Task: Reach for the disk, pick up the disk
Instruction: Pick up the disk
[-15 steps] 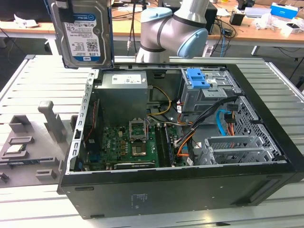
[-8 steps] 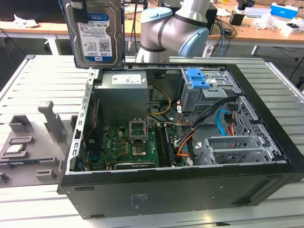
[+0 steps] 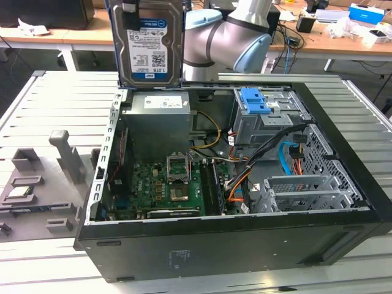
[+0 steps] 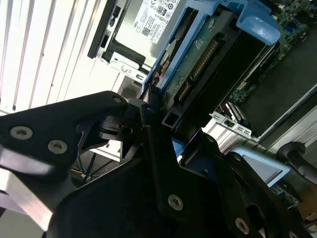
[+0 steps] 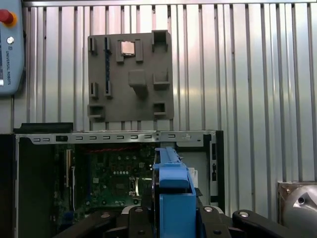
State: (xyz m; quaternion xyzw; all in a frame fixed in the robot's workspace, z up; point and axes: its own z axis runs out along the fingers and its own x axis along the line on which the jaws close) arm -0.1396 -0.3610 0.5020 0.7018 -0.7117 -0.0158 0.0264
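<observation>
While the arm is up high, this is how things stand.

Disk: the disk (image 3: 147,43) is lifted up in the air, above the back edge of the open computer case (image 3: 245,245). It stands on its edge, with its white-and-blue label facing the camera in the exterior view. It touches nothing in the case.

Disk frame: the blue frame of the disk (image 5: 173,198) sticks up between the black fingers in the first wrist view. In the second wrist view the disk (image 4: 198,64) shows its green board side and its row of plug pins.

Claw: the gripper (image 5: 173,218) is squeezed onto the disk, with one black finger (image 4: 158,148) pressed against each side of it.

Arm: the grey and light blue robot arm (image 3: 233,37) is just behind the disk, at the exterior view's right of it.

Case: it lies on its side on the metal table (image 3: 55,92) with its cover off. The green board (image 3: 165,184) shows inside, and a blue latch piece (image 3: 254,101) sits on a grey cage near the back.

Grey tray: a grey tray (image 5: 130,77) lies on the table just beside the case. A small square silver chip (image 5: 128,48) sits in one of its pockets.
</observation>
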